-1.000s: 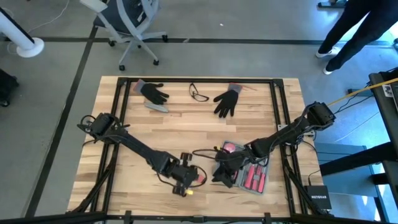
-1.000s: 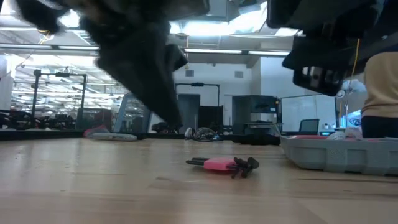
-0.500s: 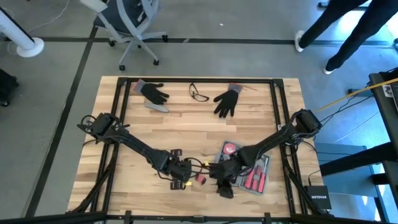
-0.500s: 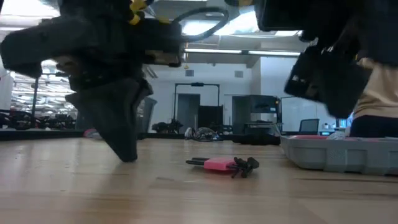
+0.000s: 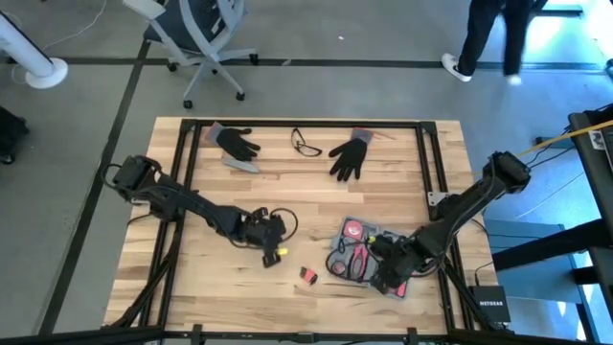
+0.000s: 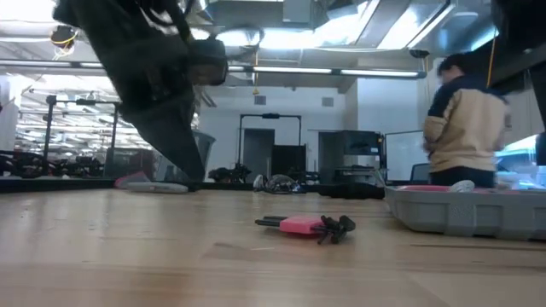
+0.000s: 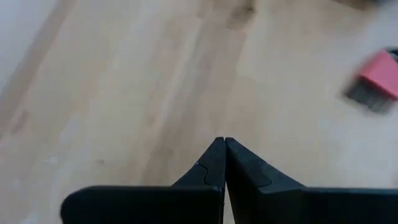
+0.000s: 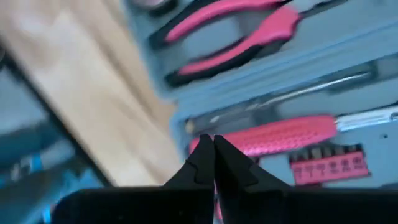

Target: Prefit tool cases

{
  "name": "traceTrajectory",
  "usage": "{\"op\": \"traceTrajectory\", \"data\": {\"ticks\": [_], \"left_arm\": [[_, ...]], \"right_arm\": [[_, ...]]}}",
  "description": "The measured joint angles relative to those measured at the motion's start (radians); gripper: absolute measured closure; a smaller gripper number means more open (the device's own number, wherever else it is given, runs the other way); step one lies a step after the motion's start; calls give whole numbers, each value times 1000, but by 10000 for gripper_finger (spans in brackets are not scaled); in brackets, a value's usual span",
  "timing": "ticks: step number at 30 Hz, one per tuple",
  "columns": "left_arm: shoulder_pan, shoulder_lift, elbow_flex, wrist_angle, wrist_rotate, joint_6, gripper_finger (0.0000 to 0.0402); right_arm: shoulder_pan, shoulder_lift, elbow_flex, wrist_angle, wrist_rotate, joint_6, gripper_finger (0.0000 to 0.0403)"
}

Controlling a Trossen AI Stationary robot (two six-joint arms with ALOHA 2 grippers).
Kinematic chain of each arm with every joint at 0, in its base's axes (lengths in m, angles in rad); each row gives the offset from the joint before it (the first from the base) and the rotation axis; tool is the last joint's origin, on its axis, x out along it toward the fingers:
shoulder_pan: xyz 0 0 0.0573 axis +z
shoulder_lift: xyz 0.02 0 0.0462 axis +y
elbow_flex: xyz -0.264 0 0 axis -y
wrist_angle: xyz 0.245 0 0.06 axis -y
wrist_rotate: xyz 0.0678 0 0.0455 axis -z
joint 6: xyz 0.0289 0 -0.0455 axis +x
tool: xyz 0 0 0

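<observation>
Right hand (image 8: 213, 146), closed, hovers seemingly just above the tool case (image 5: 383, 278).

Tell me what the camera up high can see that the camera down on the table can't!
Only the high view shows the white chair and the right gripper shut over the open tool case. Only the low view shows the room's screens, the ceiling lights and the person's upper body. Both show the small pink tool on the wooden table, the case and the left arm.
</observation>
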Motion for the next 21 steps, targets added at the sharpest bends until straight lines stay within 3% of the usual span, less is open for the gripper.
{"op": "traceTrajectory", "data": {"ticks": [9, 21], "left_arm": [[46, 0, -9, -1, 32, 60, 401], [-3, -4, -9, -87, 7, -142, 401]], "right_arm": [[-97, 35, -107, 91, 46, 66, 403], [-179, 59, -164, 119, 37, 36, 403]]}}
